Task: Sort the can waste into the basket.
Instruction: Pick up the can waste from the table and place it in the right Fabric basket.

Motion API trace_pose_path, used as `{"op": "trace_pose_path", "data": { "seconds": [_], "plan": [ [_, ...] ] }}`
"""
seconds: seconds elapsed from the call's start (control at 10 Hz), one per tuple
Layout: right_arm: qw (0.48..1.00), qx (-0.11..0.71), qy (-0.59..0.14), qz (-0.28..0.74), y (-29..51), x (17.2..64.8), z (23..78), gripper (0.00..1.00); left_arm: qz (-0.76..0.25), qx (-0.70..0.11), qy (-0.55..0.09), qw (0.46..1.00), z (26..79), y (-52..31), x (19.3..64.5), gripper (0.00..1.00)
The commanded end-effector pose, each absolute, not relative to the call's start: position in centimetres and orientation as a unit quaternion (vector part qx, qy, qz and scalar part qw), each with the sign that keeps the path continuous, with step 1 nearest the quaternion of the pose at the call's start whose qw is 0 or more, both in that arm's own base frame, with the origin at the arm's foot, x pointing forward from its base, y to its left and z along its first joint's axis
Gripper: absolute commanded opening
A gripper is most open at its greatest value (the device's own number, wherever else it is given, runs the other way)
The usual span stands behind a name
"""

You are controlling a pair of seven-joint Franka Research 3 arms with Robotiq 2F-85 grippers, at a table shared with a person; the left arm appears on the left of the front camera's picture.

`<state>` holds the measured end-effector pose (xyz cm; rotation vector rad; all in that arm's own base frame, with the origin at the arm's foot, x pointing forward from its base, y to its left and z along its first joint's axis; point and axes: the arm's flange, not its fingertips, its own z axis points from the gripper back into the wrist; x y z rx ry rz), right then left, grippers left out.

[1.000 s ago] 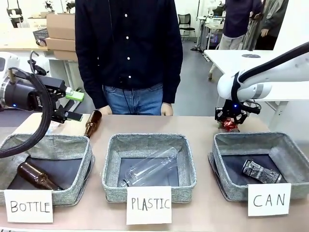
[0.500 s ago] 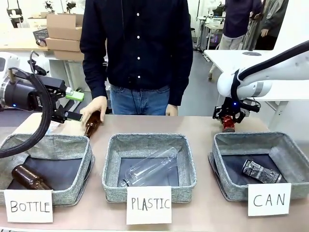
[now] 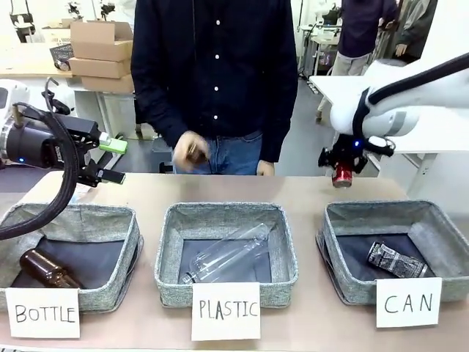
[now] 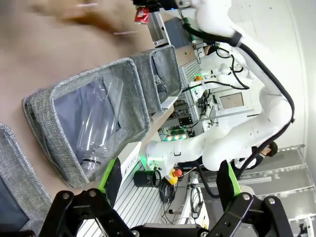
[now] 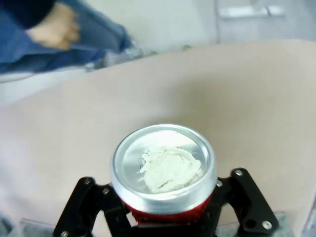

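Rightward, basket (image 3: 396, 210) with "CAN" sign (image 3: 408, 302), possibly handwritten.

table (image 3: 308, 189) | tan top | on it, side by side: BOTTLE basket (image 3: 73, 214), PLASTIC basket (image 3: 227, 213), CAN basket (image 3: 396, 209)

- Left gripper (image 3: 111, 160), middle left of the frame, points sideways, jaws wide apart.
- Right gripper (image 3: 342, 171), upper right, points down, clamped on red can (image 3: 341, 177).
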<state>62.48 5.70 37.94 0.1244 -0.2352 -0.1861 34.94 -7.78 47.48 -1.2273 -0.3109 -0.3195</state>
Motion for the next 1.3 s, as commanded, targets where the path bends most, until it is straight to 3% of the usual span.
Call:
{"op": "trace_pose_path", "data": {
  "seconds": [0.0,0.4,0.5,0.7,0.9,1.2],
  "plan": [
    [0.978,0.159,-0.138,-0.004,4.4,54.6,43.4,0.05,-0.151,-0.570,-0.143,0.795,47.6,-7.6,34.9,1.00],
    [0.942,0.240,-0.105,0.208,1.2,43.2,49.0,0.05,-0.151,-0.570,-0.143,0.795,47.6,-7.6,34.9,1.00],
    [0.944,0.216,-0.101,0.229,0.3,41.7,48.4,0.05,-0.151,-0.570,-0.143,0.795,47.6,-7.6,34.9,1.00],
    [0.923,0.080,-0.161,0.341,-0.5,39.4,45.7,0.05,-0.151,-0.570,-0.143,0.795,47.6,-7.6,34.9,1.00],
    [0.881,0.042,-0.194,0.430,-0.6,38.3,44.1,0.05,-0.151,-0.570,-0.143,0.795,47.6,-7.6,34.9,1.00],
    [0.868,0.051,-0.195,0.454,-0.9,38.7,43.7,0.05,-0.151,-0.570,-0.143,0.795,47.6,-7.6,34.9,1.00]
  ]
}}
